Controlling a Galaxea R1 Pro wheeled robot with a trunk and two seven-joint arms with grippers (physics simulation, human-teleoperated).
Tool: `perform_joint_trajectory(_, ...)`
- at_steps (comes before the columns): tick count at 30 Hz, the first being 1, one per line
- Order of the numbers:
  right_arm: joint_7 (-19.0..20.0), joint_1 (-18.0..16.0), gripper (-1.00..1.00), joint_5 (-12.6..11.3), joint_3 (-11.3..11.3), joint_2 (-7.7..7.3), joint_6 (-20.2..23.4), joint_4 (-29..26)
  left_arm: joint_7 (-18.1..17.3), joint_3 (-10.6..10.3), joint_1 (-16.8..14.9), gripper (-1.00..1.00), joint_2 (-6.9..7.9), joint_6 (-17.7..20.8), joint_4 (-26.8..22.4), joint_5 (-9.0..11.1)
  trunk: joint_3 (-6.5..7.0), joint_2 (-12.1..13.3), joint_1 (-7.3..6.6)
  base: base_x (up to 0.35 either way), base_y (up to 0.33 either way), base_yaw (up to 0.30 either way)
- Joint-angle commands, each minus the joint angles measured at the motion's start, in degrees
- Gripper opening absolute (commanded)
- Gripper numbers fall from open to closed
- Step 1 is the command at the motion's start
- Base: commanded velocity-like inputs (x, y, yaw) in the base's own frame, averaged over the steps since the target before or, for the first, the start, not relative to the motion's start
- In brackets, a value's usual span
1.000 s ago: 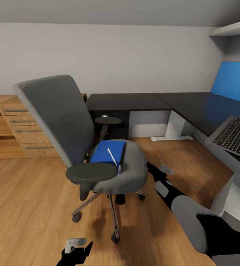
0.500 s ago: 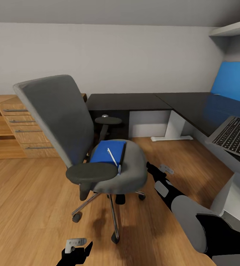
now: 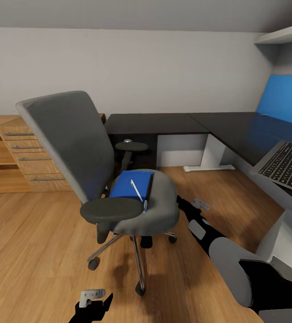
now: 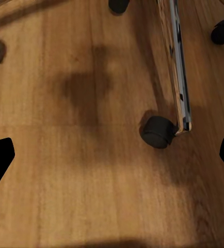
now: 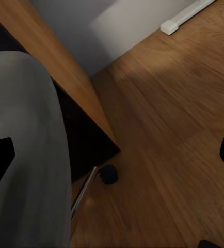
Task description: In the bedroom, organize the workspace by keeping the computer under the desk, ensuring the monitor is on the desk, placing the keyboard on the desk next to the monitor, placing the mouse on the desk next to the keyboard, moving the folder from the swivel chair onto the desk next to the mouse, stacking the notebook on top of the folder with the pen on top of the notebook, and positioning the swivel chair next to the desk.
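From the head, the folder lay on the swivel chair, pen atop. Both wrist views showed each pincer spread over floor. Best approach: flat along the seat (avoiding the armrest).

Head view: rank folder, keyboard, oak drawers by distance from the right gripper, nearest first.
From the right gripper:
1. folder, on the swivel chair seat just to its left.
2. keyboard, on the desk to the right.
3. oak drawers, far left by the wall.

oak drawer unit, white wall shelf, blue panel
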Motion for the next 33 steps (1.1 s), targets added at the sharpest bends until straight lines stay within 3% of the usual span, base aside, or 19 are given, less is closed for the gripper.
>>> perform_joint_trajectory(1,0.55,-0.04,1.00,-0.28,-0.44,0.02,-0.18,0.12,-0.47,0.24,-0.02,1.00,-0.07,0.35,-0.03,0.45,-0.05,-0.02,-0.01,0.000,0.000,0.000)
perform_joint_trajectory(13,0.41,-0.04,1.00,-0.18,-0.21,0.56,-0.44,0.88,-0.47,0.27,-0.02,1.00,-0.07,0.32,-0.03,0.45,-0.28,-0.02,-0.01,0.000,0.000,0.023)
perform_joint_trajectory(33,0.42,-0.04,1.00,-0.18,-0.27,0.68,-0.52,0.97,-0.47,0.23,-0.03,1.00,-0.07,0.30,-0.03,0.38,-0.99,-0.02,-0.01,0.000,0.000,0.223)
